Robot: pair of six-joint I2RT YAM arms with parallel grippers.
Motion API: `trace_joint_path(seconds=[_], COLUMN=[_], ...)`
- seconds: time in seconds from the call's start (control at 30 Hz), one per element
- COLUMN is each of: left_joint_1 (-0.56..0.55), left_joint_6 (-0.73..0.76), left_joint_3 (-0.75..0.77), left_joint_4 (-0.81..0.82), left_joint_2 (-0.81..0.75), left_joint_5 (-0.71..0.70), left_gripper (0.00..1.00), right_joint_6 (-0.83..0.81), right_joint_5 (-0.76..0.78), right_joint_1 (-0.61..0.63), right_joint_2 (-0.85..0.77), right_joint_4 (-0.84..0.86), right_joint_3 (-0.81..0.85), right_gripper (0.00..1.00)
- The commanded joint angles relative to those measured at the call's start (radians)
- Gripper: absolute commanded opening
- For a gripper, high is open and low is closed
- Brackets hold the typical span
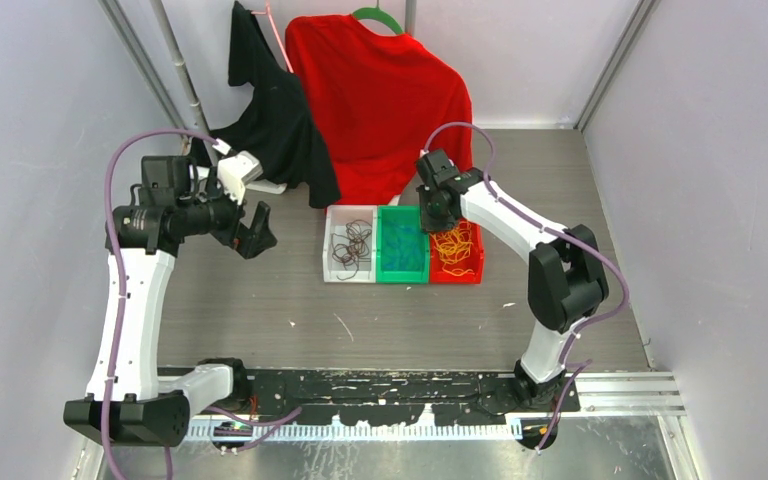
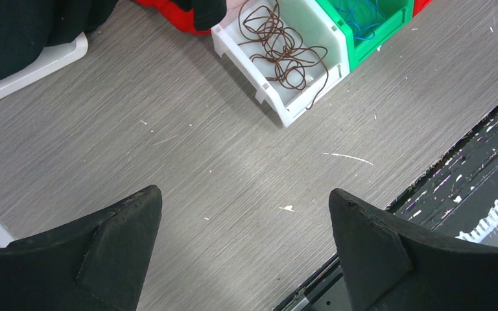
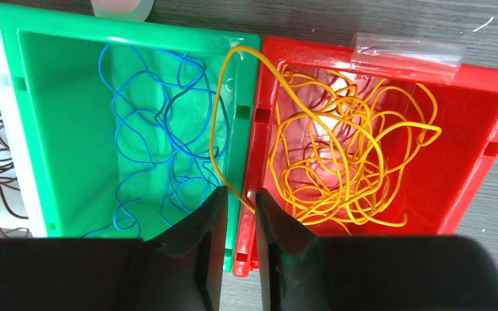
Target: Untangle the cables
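Hovering over the wall between green bin (image 3: 130, 32) and red bin (image 3: 486, 78), right gripper (image 3: 240, 194) stands narrow; an orange-yellow cable (image 3: 214, 129) runs into the gap, grip not discernible. Blue cables (image 3: 162, 129) lie in green bin, brown cables (image 2: 285, 48) in white bin (image 2: 269, 97). Left gripper (image 2: 244, 194) is wide apart, empty, above the table (image 2: 168, 142).

Three bins stand side by side on the counter (image 1: 260, 310): a white bin (image 1: 328, 250) with brown cables (image 1: 351, 248), a green bin (image 1: 404, 274) with blue cables (image 1: 400, 250), and a red bin (image 1: 476, 262) with orange cables (image 1: 454, 248). The right end effector (image 1: 432, 216) hangs over the green and red bins. The left end effector (image 1: 257, 236) is well apart, to their left.
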Motion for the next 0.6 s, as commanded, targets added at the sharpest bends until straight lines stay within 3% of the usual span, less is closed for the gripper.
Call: trace_joint_path(seconds=[0.0,0.23,0.57], left_joint_1=[0.013,0.017,0.033], left_joint_6=[0.019,0.013,0.011], left_joint_3=[0.017,0.025,0.008], left_joint_4=[0.042,0.046,0.046], left_joint_2=[-0.018,-0.009,-0.012], left_joint_5=[-0.005,-0.005,-0.002], left_gripper=[0.99,1.00,0.99], right_joint_6=[0.013,0.033,0.051], right_joint_5=[0.010,-0.007,-0.002], right_joint_1=[-0.014,-0.035,-0.073], right_joint_2=[-0.036,-0.101,-0.080], right_joint_4=[0.057,0.107,0.139], right_joint_3=[-0.014,-0.076,-0.152], right_gripper=[0.23,0.02,0.01])
